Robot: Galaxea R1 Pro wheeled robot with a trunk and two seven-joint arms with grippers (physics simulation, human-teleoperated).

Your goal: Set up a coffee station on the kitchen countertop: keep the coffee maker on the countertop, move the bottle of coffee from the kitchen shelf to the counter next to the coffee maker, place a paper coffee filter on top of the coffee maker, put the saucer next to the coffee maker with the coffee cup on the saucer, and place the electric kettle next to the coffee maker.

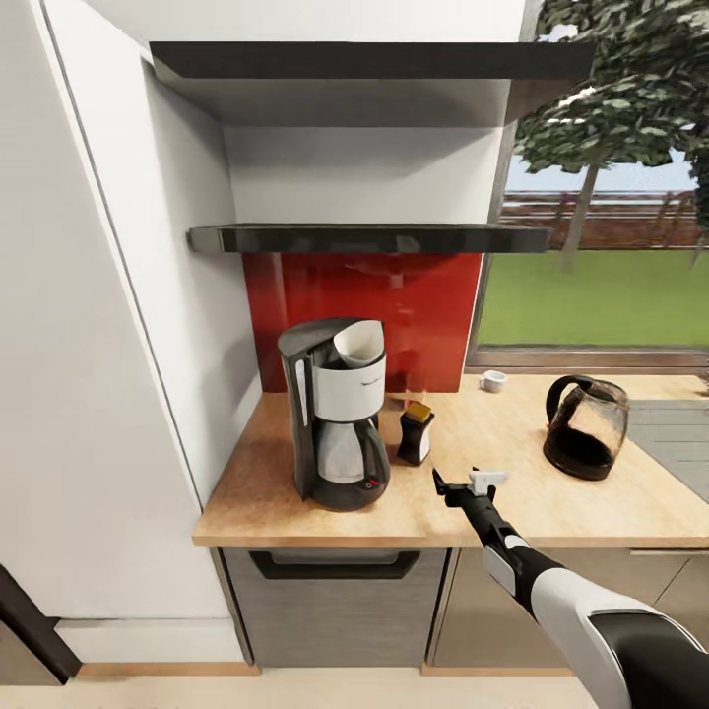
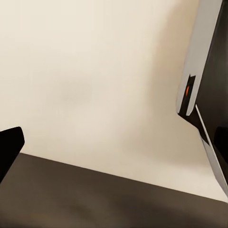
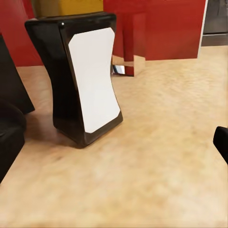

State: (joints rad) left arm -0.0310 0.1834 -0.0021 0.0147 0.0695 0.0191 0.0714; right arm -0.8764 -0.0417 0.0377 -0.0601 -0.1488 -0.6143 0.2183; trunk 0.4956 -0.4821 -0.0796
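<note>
One coffee maker (image 1: 336,414), one electric kettle (image 1: 588,427), one bottle of coffee (image 1: 416,432)

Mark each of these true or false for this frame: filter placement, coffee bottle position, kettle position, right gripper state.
1. The paper coffee filter sits on top of the coffee maker. True.
2. The bottle of coffee is on the shelf. False: it stands on the kitchen countertop, beside the coffee maker.
3. The electric kettle touches the coffee maker. False: it stands well apart, toward the window side.
4. The right gripper is open, holding nothing. True.
</note>
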